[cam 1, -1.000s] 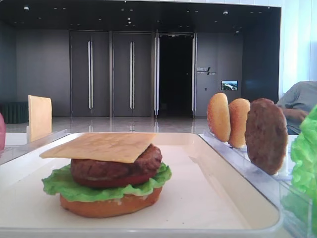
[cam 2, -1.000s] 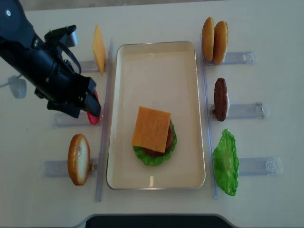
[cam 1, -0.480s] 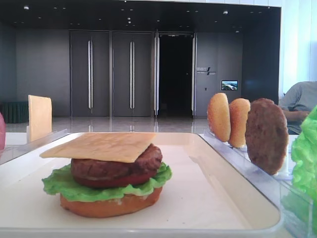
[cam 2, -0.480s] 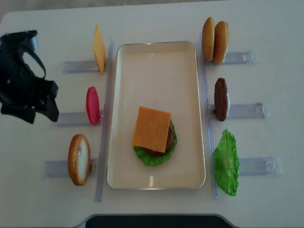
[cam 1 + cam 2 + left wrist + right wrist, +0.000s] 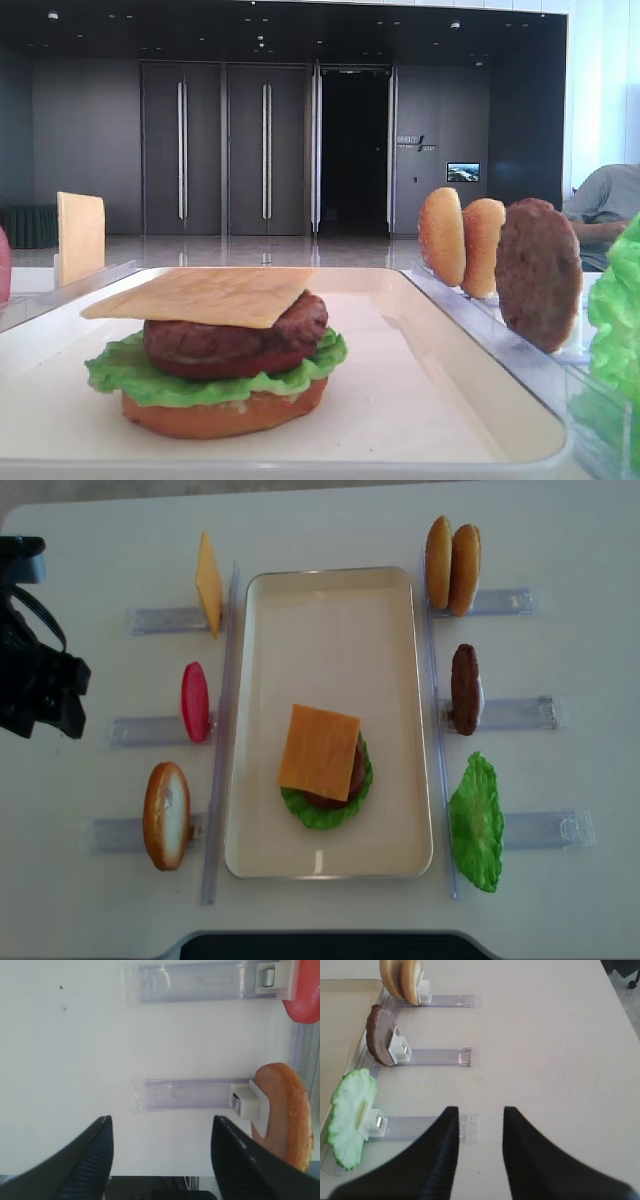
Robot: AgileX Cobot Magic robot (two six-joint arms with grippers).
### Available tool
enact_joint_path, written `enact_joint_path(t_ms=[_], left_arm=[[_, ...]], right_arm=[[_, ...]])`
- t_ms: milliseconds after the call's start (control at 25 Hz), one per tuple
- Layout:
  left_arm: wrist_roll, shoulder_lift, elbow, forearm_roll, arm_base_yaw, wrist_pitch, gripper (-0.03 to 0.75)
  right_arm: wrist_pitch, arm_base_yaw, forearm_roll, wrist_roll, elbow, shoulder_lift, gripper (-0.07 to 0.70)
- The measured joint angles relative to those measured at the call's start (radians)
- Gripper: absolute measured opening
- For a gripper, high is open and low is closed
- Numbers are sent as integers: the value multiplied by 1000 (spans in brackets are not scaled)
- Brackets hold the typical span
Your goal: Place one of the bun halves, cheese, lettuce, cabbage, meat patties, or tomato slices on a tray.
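On the cream tray (image 5: 330, 620) stands a stack of bun, lettuce, tomato and patty, with a cheese slice (image 5: 320, 750) on top (image 5: 200, 295). Left of the tray, another cheese slice (image 5: 208, 582), a tomato slice (image 5: 195, 702) and a bun half (image 5: 166, 815) stand upright in holders. On the right stand two bun halves (image 5: 452, 565), a meat patty (image 5: 464, 688) and a lettuce leaf (image 5: 475, 823). My left gripper (image 5: 72, 700) hovers at the table's left edge, open and empty (image 5: 161, 1125), with the bun half (image 5: 285, 1115) to its right. My right gripper (image 5: 480, 1115) is open and empty beside the lettuce (image 5: 350, 1110).
Clear plastic holders (image 5: 150, 620) line both sides of the tray, and one (image 5: 190, 1094) lies just ahead of my left gripper. Another holder's end (image 5: 469, 1127) lies by my right gripper's left finger. A seated person (image 5: 605, 205) shows at the far right behind the table.
My left gripper has drawn back to the left, from over the tomato slice to the table's left edge, holding nothing. The tomato slice stays in its holder.
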Motion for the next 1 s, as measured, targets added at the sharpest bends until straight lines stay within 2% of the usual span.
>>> enact_joint_path(t_ms=[200,400,1000], left_arm=[[19,-27,0,-32,0,0,463],[47,-142,15,-79,0,2,463],[64,-735,311,-137,0,27,463]], right_arm=[[0,0,0,0,0,0,241],[0,0,0,0,0,0,241],[0,0,0,0,0,0,241]])
